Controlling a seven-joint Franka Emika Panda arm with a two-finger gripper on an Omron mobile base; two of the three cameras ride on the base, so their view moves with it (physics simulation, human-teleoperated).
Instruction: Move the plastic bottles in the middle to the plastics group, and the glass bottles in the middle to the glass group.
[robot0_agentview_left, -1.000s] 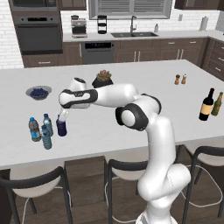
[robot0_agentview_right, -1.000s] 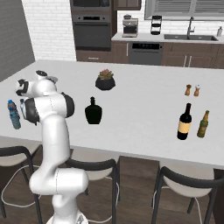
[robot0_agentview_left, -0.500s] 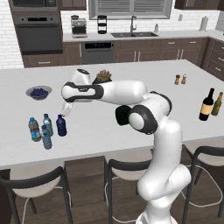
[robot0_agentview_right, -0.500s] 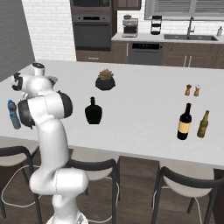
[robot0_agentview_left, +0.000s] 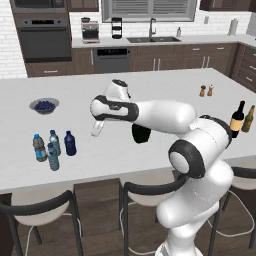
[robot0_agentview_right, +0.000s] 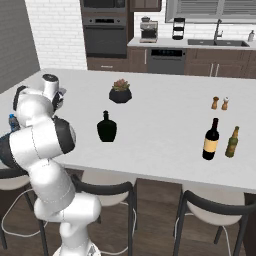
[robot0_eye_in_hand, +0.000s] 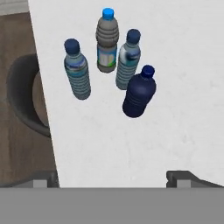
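Landmark: the squat black bottle (robot0_agentview_right: 106, 127) stands mid-counter, just in front of the potted plant (robot0_agentview_right: 120, 92).
Around it: wine bottle (robot0_agentview_right: 211, 139) and olive-green bottle (robot0_agentview_right: 232, 142) well to its right; salt and pepper shakers (robot0_agentview_right: 220, 103) behind those.
Plastics: navy bottle (robot0_eye_in_hand: 139, 92) upright among three clear bottles (robot0_eye_in_hand: 106, 40), far left of the black bottle; blueberry bowl (robot0_agentview_left: 44, 105) behind them.
Gripper (robot0_agentview_left: 96, 129): fingers spread wide, empty, above the counter between black bottle and plastics.
Edges: plastics stand near the counter's front edge (robot0_eye_in_hand: 48, 131); bare counter surrounds the black bottle.
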